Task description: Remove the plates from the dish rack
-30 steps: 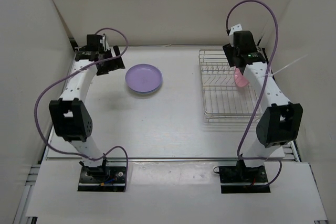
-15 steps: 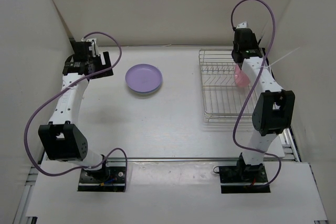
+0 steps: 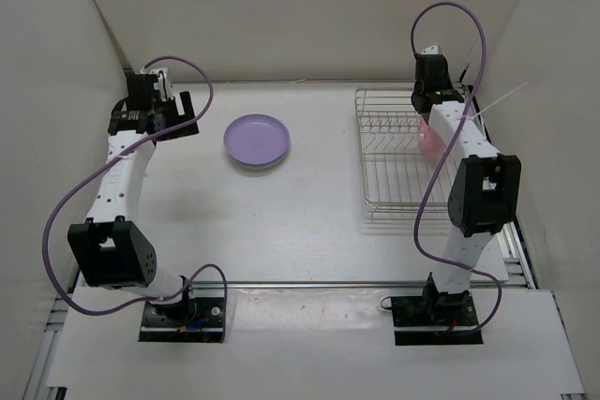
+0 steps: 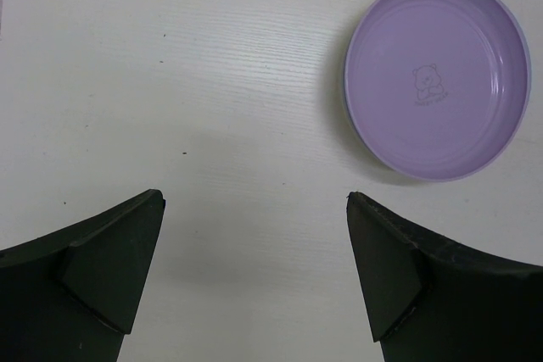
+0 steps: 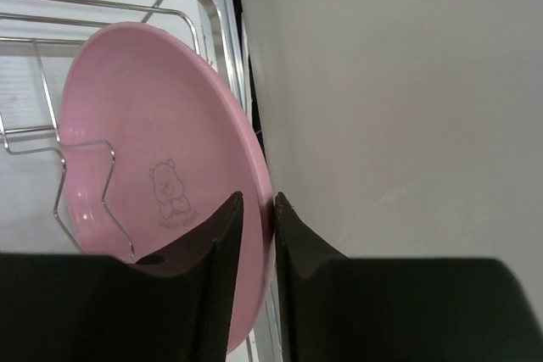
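A pink plate [image 5: 144,125] stands on edge in the dish rack [image 3: 394,170] at the back right of the table, also seen as the pink plate [image 3: 429,142] from above. My right gripper [image 5: 257,197] is shut on its upper rim, one finger on the inner face and one behind it. From above, the right gripper [image 3: 427,121] hangs over the rack's far right side. A light purple plate [image 3: 256,140] lies flat on the table at centre left. My left gripper [image 3: 190,117] is open and empty, left of the purple plate [image 4: 437,74]. In its wrist view the left gripper [image 4: 254,201] hovers over bare table.
The rack's wire dividers [image 5: 85,167] cross in front of the pink plate. The enclosure's right wall [image 5: 399,99] stands close behind the rack. A left wall [image 3: 47,119] is near the left arm.
My right gripper has closed its jaws onto the pink plate's rim as the arm straightened over the rack. The left arm has drawn back to the left, away from the purple plate.
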Robot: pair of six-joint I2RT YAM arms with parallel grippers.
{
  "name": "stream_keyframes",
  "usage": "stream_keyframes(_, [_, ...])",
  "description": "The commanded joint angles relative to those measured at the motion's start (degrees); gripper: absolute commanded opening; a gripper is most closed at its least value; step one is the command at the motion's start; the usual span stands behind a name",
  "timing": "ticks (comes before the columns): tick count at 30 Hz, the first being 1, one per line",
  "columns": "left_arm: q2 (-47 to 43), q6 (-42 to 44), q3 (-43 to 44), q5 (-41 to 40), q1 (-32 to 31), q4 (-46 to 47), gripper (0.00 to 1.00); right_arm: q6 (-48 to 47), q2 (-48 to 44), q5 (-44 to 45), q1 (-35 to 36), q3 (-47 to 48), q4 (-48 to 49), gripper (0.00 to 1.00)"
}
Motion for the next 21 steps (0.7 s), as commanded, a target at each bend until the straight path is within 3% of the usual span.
stream_keyframes(1, [-1.85, 0.26, 0.76, 1.41, 1.05, 0.42, 1.00, 1.43, 0.21, 1.13, -0.33, 2.08, 1.42, 0.25])
stream_keyframes(9, [-1.32, -0.26, 1.28, 4.05, 2.99, -0.11, 1.00, 1.43, 0.21, 4.20, -0.33, 2.61, 1.42, 0.07])
stream_keyframes(21, [-0.79, -0.79, 1.28, 8.09, 5.27, -0.11, 1.00, -4.71, 0.21, 10.10, 2.40, 3.75, 2.56, 0.00])
